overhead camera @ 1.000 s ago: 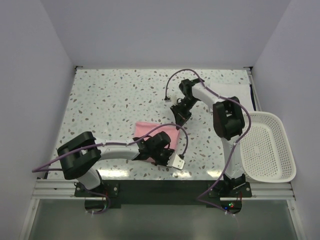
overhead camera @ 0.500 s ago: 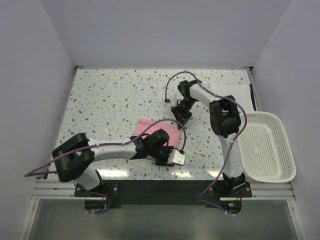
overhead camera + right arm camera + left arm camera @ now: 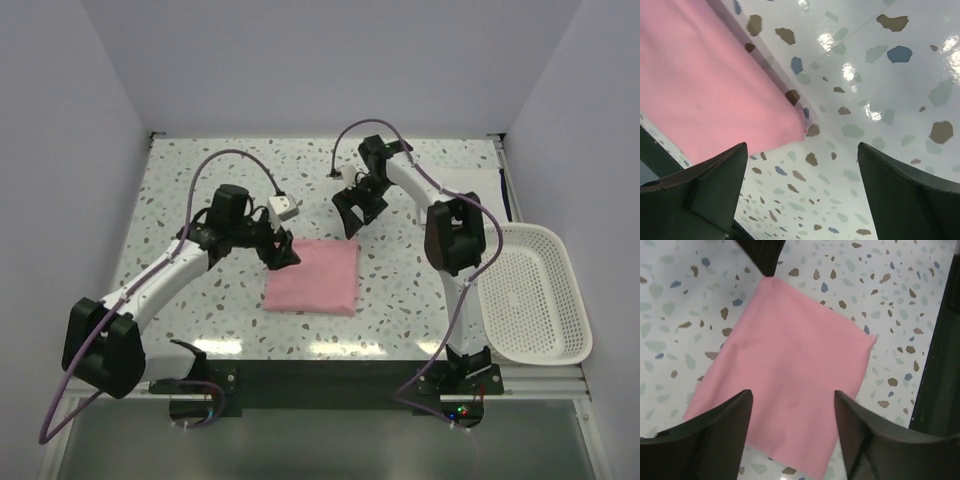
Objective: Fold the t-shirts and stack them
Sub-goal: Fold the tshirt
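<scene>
A pale pink t-shirt (image 3: 312, 277) lies on the speckled table as a flat folded rectangle. My left gripper (image 3: 283, 252) hovers at its far left corner, open and holding nothing. In the left wrist view the pink t-shirt (image 3: 790, 365) fills the space beyond the spread fingers (image 3: 725, 435). My right gripper (image 3: 350, 222) stands open just behind the far right corner. Its wrist view shows the shirt's edge (image 3: 705, 90) to the left, with bare table between the fingers (image 3: 900, 190). A white folded t-shirt (image 3: 485, 190) rests at the back right, partly behind the right arm.
A white perforated basket (image 3: 535, 290) sits off the table's right side. The right arm's elbow (image 3: 452, 235) stands between the pink shirt and the basket. Walls close in the back and both sides. The dark base rail (image 3: 320, 375) runs along the near edge.
Both grippers have opened and let go of the pink shirt. The left arm swung from the near edge to the shirt's far left corner. The shirt now lies flat as a folded rectangle.
</scene>
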Controlling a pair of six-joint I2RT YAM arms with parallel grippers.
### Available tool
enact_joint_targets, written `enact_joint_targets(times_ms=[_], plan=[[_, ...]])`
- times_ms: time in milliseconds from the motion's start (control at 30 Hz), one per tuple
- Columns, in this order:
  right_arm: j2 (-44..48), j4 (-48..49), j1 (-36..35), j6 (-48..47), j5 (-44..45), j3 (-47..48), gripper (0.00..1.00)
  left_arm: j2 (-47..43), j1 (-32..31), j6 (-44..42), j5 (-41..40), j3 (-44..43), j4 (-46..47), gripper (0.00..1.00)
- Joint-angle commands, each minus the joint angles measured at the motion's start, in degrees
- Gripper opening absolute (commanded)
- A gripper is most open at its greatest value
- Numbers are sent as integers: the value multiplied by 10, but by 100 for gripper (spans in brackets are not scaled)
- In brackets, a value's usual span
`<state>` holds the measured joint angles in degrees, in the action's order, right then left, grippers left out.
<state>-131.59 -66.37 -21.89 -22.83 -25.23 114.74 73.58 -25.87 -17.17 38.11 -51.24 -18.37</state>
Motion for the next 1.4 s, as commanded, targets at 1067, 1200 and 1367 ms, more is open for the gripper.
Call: enact_joint_targets(times_ms=[1067,1200,1367], plan=[[168,153,20,224,-313,-147,99,165,167,314,279,-20,97,91],[225,227,-17,321,-358,-259,99,103,101,444,267,75,245,97],[206,277,-66,353,-368,-360,99,140,54,521,250,143,350,97]])
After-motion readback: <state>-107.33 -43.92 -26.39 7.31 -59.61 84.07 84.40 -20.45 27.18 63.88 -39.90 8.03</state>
